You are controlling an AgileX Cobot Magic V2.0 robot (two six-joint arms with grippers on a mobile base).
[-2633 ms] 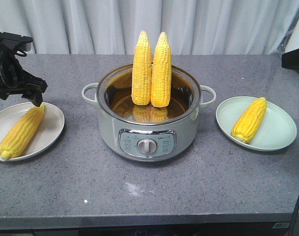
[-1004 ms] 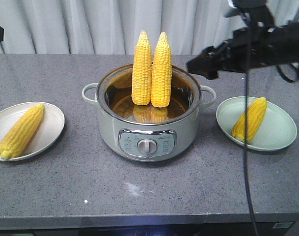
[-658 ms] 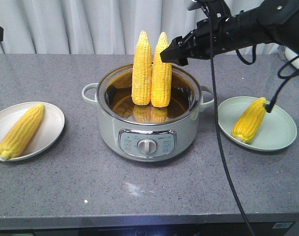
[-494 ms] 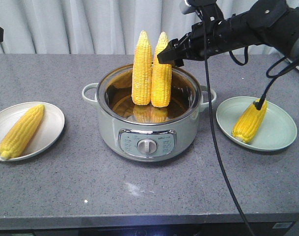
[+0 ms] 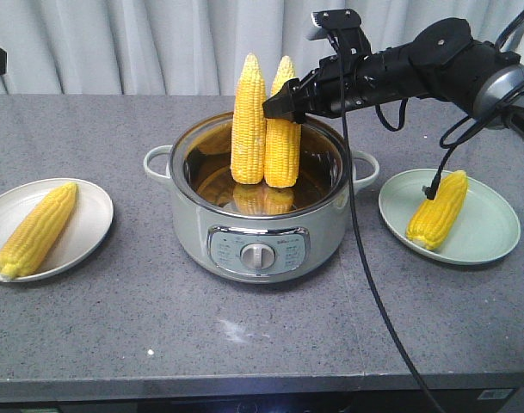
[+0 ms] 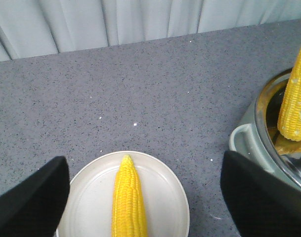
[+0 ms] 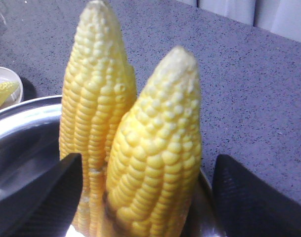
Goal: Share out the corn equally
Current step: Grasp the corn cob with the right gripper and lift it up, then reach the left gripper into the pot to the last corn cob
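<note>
Cobs to be shared stand in the pot at the middle of the counter, tips up, long axes vertical. The right gripper lies level at the right-hand cob, fingers spread wide either side of it, clasping nothing. The left gripper, spread wider and empty, hangs over the plated cob near the counter's left edge, so the right arm is nearer.

Corn is bright yellow with paler tips; the pot pale grey-green; plate left of the pot off-white; plate right of the pot mint; bench speckled grey.
</note>
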